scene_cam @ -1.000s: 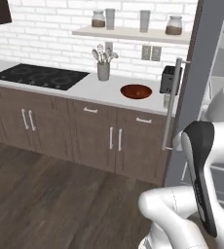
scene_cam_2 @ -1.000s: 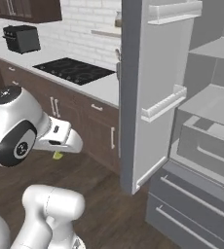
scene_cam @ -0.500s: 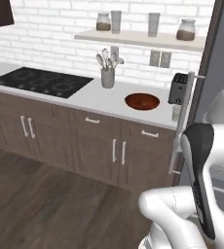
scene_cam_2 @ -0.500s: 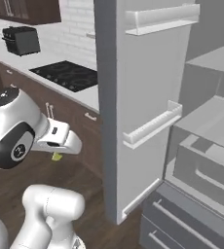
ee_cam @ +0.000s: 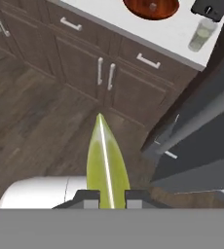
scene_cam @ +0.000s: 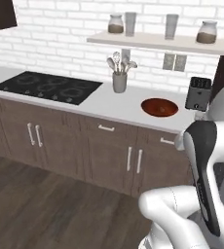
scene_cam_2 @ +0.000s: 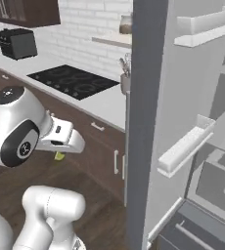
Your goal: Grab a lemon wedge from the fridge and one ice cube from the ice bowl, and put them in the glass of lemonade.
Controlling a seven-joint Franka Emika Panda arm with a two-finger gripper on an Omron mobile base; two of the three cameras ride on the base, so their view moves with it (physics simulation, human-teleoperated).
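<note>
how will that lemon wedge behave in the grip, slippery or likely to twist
Probably light: the lemon wedge is slim next to the fingers. Its glossy skin suggests some slipperiness. Pinched only at its base, the pointed end sticking out could pivot if bumped.

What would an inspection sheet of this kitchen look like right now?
Surface: white counter with black cooktop.
Job's things: lemon wedge held between the jaws; bowl on the counter with an ice cube inside; lemonade glass beside the toaster; fridge door open.
Clutter: utensil cup; jars and glasses on the shelf.
Grippers: gripper shut on the wedge, over the wood floor in front of the cabinets.
Cables: nothing seen.
Surroundings: brick wall, brown cabinets.
</note>
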